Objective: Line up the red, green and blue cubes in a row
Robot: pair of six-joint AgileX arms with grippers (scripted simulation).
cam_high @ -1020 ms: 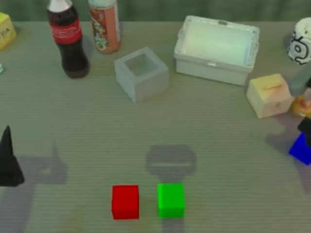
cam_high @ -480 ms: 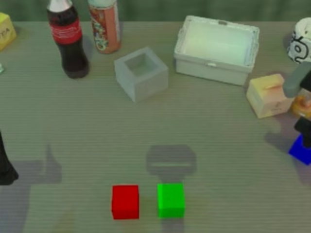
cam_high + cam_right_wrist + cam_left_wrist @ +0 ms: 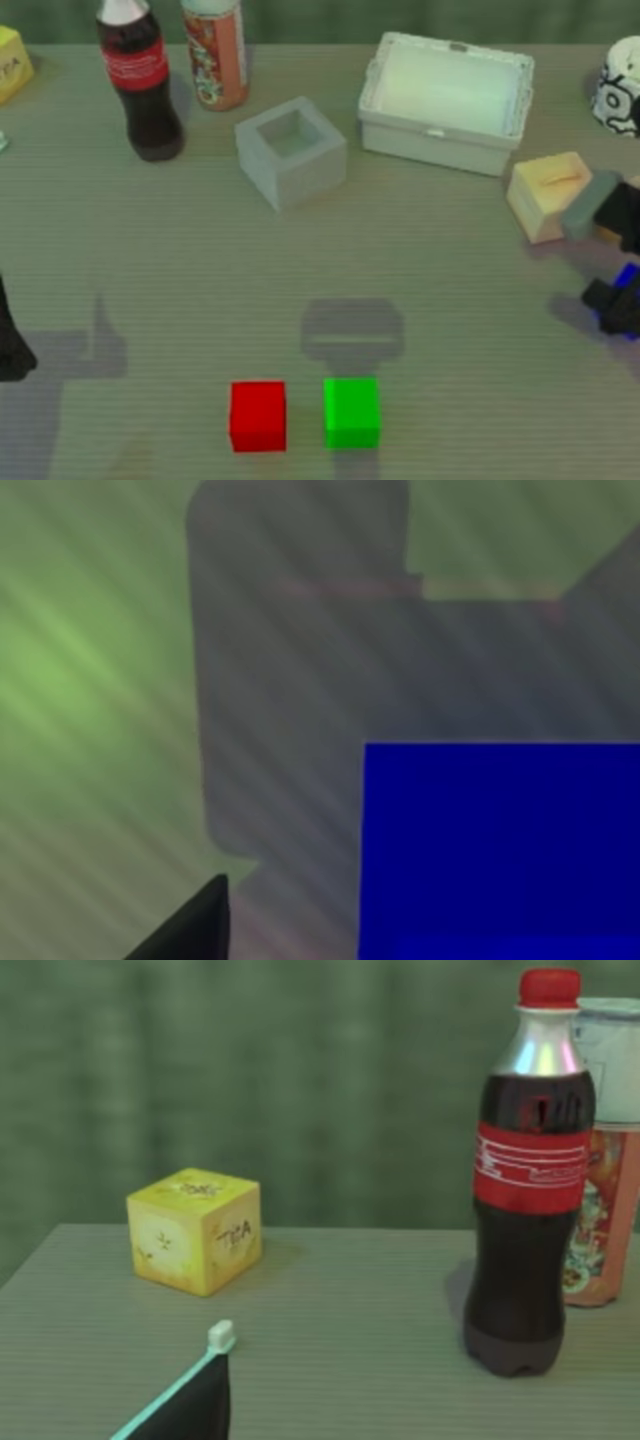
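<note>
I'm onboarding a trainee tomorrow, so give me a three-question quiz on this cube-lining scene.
1. True or false: the red cube and green cube sit side by side near the table's front edge.
2. Which gripper is over the blue cube? A) left B) right
3. Fill in: the cola bottle stands at the table's back ____ side.

Key: 1 true; 2 B, the right gripper at the table's right edge, while the left gripper is parked at the left edge; 3 left.

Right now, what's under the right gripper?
The blue cube, at the table's right edge. The right gripper covers most of it from above; only a sliver shows. Fingers' contact with it can't be seen.
</note>
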